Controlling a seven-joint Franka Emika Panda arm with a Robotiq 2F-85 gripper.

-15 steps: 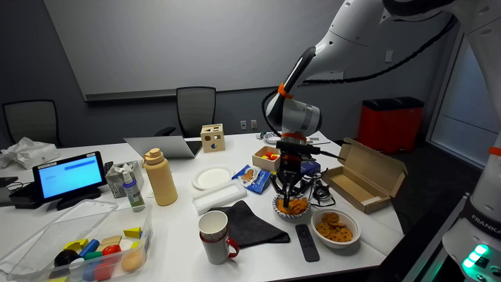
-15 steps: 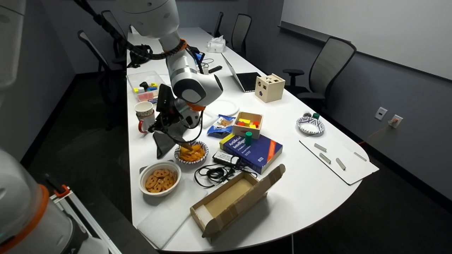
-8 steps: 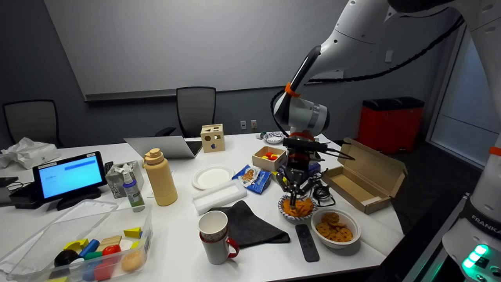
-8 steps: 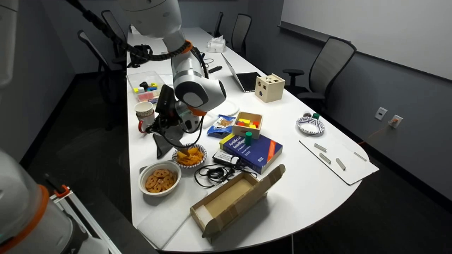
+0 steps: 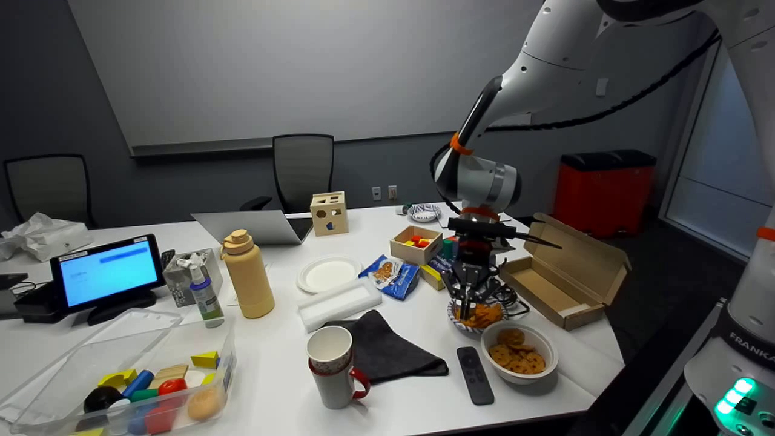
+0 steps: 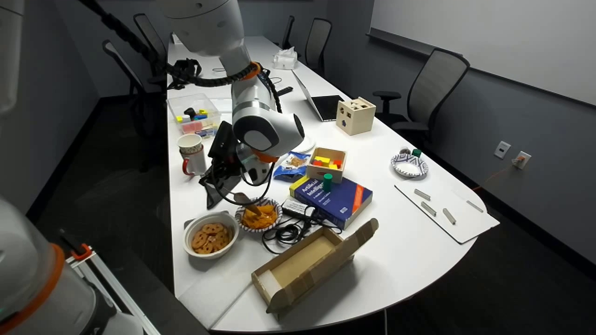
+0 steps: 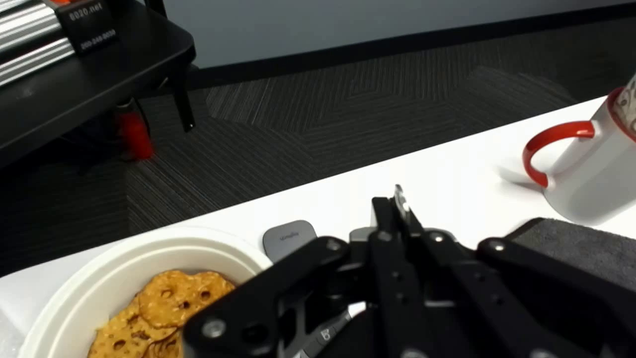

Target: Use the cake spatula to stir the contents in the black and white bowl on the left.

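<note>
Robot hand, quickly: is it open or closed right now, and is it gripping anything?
Hand: closed, holding the cake spatula, whose blade reaches into the black and white bowl.

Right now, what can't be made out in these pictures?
Cake spatula: lower end buried in the orange food of the black and white bowl, in an exterior view.
Remote: partly hidden by the end effector, wrist view.
Red-handled mug: cut off by the right edge, wrist view.
Blue screen: text too small to read, in an exterior view.
</note>
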